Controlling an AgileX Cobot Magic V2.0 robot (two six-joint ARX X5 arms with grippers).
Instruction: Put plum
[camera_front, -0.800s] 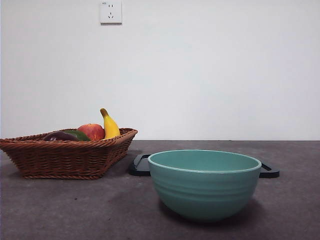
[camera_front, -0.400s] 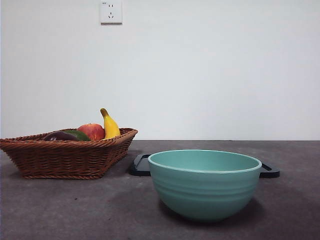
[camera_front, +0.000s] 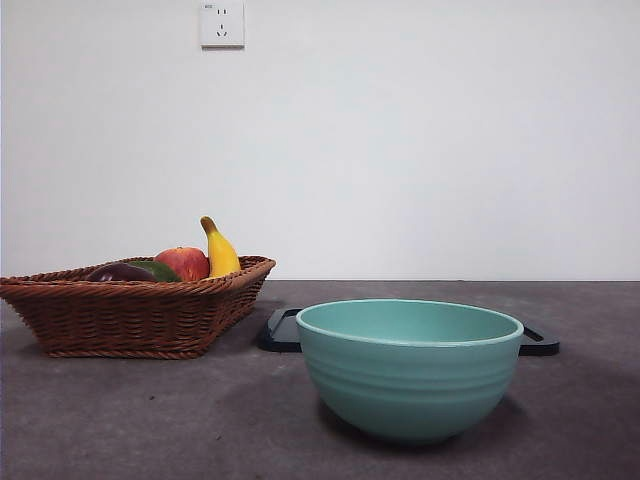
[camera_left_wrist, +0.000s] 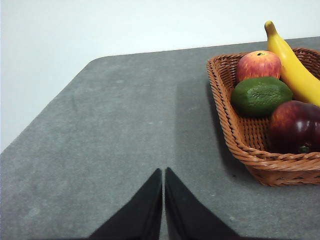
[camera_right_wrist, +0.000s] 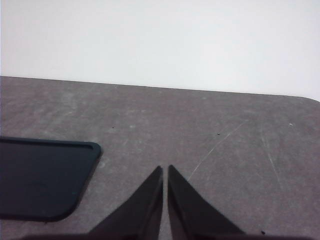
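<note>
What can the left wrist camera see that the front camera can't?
Only the left wrist view shows the left gripper, jaws shut over bare table, and the whole plum and green fruit down inside the basket.

Only the front view shows the teal bowl, the black tray behind it, and the wall socket.

Both show the basket with the apple, the banana, the green fruit and the plum; from the front the plum is just a dark sliver above the rim.

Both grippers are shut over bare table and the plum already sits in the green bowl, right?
Not quite. The left gripper and right gripper are shut over bare table, but the plum still lies in the wicker basket, as the left wrist view shows, beside the green fruit.
</note>
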